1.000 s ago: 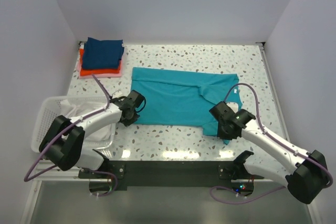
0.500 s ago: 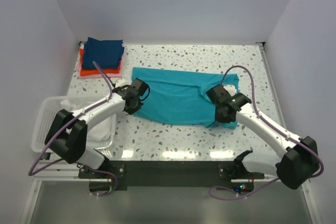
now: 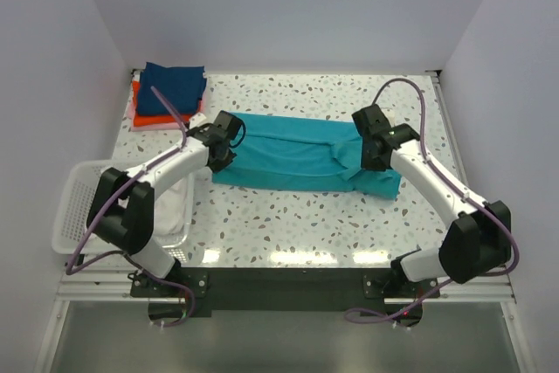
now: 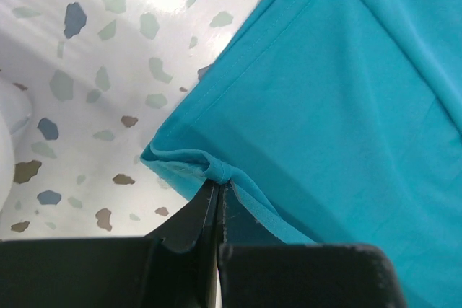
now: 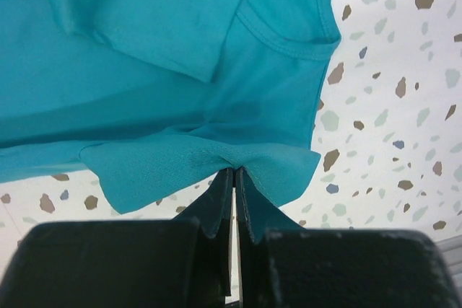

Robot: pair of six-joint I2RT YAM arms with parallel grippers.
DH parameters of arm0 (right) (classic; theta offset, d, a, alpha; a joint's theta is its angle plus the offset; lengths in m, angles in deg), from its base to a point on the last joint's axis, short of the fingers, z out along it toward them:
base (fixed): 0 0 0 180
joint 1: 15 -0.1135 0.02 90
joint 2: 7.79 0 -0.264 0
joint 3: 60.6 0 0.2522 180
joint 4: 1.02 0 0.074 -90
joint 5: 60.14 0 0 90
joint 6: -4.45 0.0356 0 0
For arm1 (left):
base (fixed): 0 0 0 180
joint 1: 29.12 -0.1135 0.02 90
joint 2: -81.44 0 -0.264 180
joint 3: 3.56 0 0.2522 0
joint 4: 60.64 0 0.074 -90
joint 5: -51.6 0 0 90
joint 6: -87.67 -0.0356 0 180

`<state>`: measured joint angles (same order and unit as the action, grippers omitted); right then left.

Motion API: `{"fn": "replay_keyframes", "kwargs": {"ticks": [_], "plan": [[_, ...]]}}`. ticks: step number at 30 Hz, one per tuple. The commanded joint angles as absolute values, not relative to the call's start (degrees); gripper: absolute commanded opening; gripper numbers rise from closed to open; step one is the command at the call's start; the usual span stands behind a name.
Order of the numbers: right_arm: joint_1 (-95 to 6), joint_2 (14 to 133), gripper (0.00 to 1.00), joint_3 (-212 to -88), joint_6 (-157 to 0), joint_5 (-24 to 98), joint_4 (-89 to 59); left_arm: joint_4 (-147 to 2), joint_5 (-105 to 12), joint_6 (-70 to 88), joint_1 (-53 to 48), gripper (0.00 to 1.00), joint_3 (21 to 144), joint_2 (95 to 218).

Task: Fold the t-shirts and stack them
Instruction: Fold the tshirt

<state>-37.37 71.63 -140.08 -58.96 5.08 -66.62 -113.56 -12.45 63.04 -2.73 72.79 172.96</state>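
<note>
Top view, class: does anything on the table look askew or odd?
The navy shirt sits slightly skewed on its stack, so the orange-red shirt shows along its left and near edges. The teal shirt is merely mid-fold.

Looks like a robotics lab cell: plain pale walls (image 3: 288, 6) around a speckled desk (image 3: 288, 226), two robot arms (image 3: 430, 185) bolted on a black base plate (image 3: 288, 290).

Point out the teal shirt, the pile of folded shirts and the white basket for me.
teal shirt (image 3: 293, 159), top view, middle of the cloth.
pile of folded shirts (image 3: 173, 85), top view, navy shirt on top.
white basket (image 3: 72, 211), top view, left slatted wall.
</note>
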Motion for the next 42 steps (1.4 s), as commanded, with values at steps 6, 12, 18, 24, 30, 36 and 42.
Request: {"fn": "replay_keyframes", "kwargs": {"ticks": [6, 12, 18, 24, 30, 36, 42], "plan": [[-33.9, 77.81, 0.0, -148.01, -63.92, 4.37, -63.56, -110.96, -11.95, 59.99, -5.12, 0.0, 80.69, 177.67], [-31.7, 82.64, 0.0, -152.23, -65.77, 5.51, -63.21, -110.61, -12.3, 58.23, -6.26, 0.0, 85.17, 181.54], [-30.64, 85.9, 0.0, -154.87, -67.09, 5.86, -62.07, -110.61, -11.69, 57.44, -6.53, 0.0, 89.57, 185.06], [-30.11, 90.21, 0.0, -157.85, -67.88, 5.95, -61.45, -110.88, -10.37, 56.39, -7.58, 0.0, 92.81, 187.69], [-29.85, 93.29, 0.0, -160.67, -67.97, 5.51, -62.24, -111.23, -10.89, 54.37, -7.94, 0.0, 96.86, 191.21], [-29.24, 95.48, 0.0, -161.9, -68.06, 4.98, -62.77, -110.61, -10.98, 51.99, -8.02, 0.0, 100.63, 194.28], [-28.8, 98.73, 0.0, -164.27, -68.49, 4.98, -62.68, -111.31, -10.81, 51.29, -8.29, 0.0, 103.1, 197.18]]}}
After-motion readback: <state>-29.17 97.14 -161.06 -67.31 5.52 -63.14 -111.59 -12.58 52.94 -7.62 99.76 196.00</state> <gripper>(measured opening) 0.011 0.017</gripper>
